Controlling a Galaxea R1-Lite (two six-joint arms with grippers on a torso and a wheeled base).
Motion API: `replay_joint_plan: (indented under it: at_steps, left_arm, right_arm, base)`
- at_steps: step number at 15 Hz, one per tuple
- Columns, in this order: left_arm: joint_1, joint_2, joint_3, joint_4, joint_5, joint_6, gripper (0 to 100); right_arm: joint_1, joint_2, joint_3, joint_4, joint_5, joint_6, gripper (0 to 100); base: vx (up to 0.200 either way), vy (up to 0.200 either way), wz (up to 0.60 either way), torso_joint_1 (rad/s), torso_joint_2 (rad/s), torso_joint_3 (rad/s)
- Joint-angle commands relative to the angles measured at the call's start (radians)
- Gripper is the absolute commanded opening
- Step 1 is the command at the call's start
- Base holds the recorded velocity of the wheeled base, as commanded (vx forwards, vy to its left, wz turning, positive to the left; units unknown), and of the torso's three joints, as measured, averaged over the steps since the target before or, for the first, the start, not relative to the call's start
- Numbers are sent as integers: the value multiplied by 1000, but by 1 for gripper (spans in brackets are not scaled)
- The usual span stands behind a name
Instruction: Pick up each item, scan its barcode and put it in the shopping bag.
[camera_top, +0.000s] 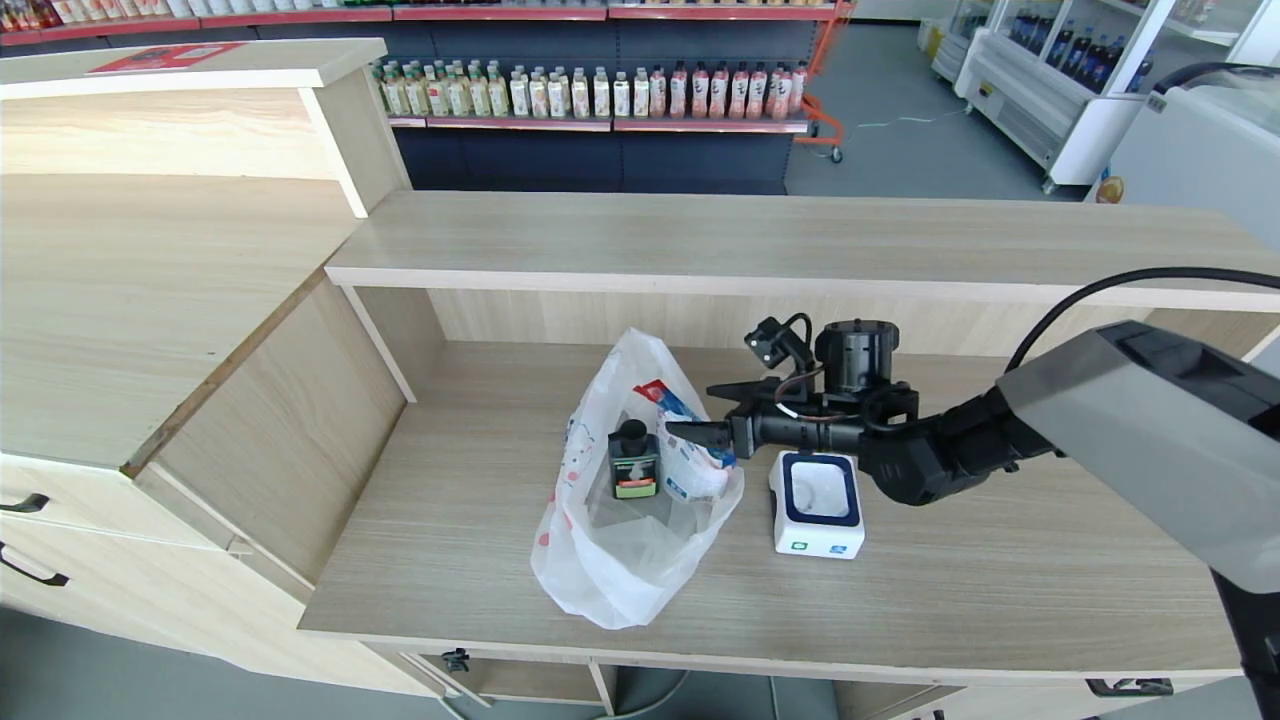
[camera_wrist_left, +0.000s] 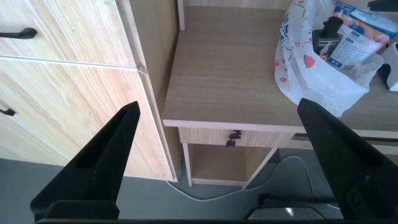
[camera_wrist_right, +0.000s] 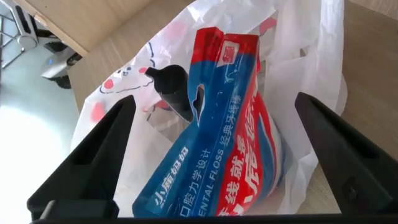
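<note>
A white shopping bag (camera_top: 615, 560) with red prints lies open on the wooden counter (camera_top: 1000, 600). Inside it stand a dark bottle (camera_top: 633, 462) with a green label and a blue, red and white floss packet (camera_top: 690, 455). My right gripper (camera_top: 712, 412) hovers open over the bag's right side, just above the packet and not touching it. From the right wrist, the packet (camera_wrist_right: 230, 124) lies between the spread fingers of the right gripper (camera_wrist_right: 214, 168), with the bottle (camera_wrist_right: 177, 90) behind it. My left gripper (camera_wrist_left: 217, 168) is open off the counter's front left corner, away from the bag (camera_wrist_left: 314, 71).
A white scanner (camera_top: 818, 500) with a blue-framed window stands right of the bag, under my right arm. A raised ledge (camera_top: 800, 250) runs along the counter's back. A tall cabinet with drawers (camera_wrist_left: 56, 81) flanks the left. Store shelves of bottles (camera_top: 600, 95) stand behind.
</note>
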Motion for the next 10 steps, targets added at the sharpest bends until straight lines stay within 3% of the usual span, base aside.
replay_joint_plan:
  at_steps: [1,7,10]
  left_arm:
    - [0,0,0,0,0,0,100]
    - [0,0,0,0,0,0,100]
    - [0,0,0,0,0,0,100]
  right_arm:
    - [3,-45,1,3,1,11,100]
    - [-63,-312,257,3,-3,241,100]
    - [-110,-542,467,8,-4,344,100]
  base:
    - [0,0,0,0,0,0]
    - [0,0,0,0,0,0]
    - [0,0,0,0,0,0]
